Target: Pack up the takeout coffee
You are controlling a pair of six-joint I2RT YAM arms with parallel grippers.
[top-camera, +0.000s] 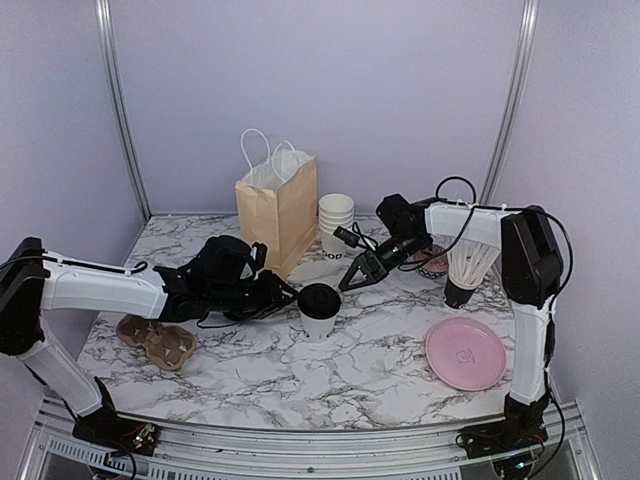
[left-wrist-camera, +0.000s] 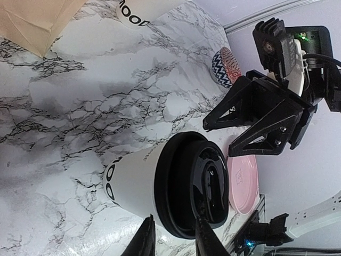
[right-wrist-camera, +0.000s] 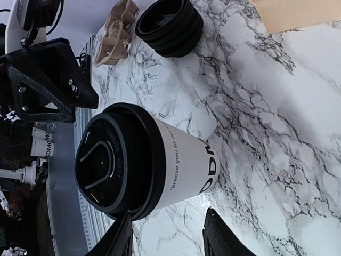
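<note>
Looking down on a marble desk (top-camera: 250, 370) with two robot arms bolted at its near edge. Shows the takeout coffee (top-camera: 319, 308), a white paper cup with a black lid and dark lettering, standing upright near the middle of the desk, between both pincers and gripped by neither.

Shows the left arm (top-camera: 100, 285) stretched low and almost level from the left edge toward the cup, wrist rolled so that one finger sits above the other. Places the left pincer (top-camera: 287, 296) just beside the cup's left side, fingers parted, tips at the height of the lid rim; cannot tell whether either tip touches it.

Shows the right arm (top-camera: 525, 270) rising upright at the right edge, bending at the elbow, running leftward and then angling down toward the cup. Places the right pincer (top-camera: 349, 281) just above and to the right of the lid, fingers partly open, apart from the cup.

Adds a brown paper bag (top-camera: 277, 210) with white handles upright behind the cup, and a stack of lidless white cups (top-camera: 336, 222) to the right of the bag. Includes a cardboard cup carrier (top-camera: 155, 340) at the near left with a stack of black lids (right-wrist-camera: 169, 21) beside it, a patterned bowl (left-wrist-camera: 226, 66) behind the right pincer, and a pink plate (top-camera: 465, 353) at the near right.
</note>
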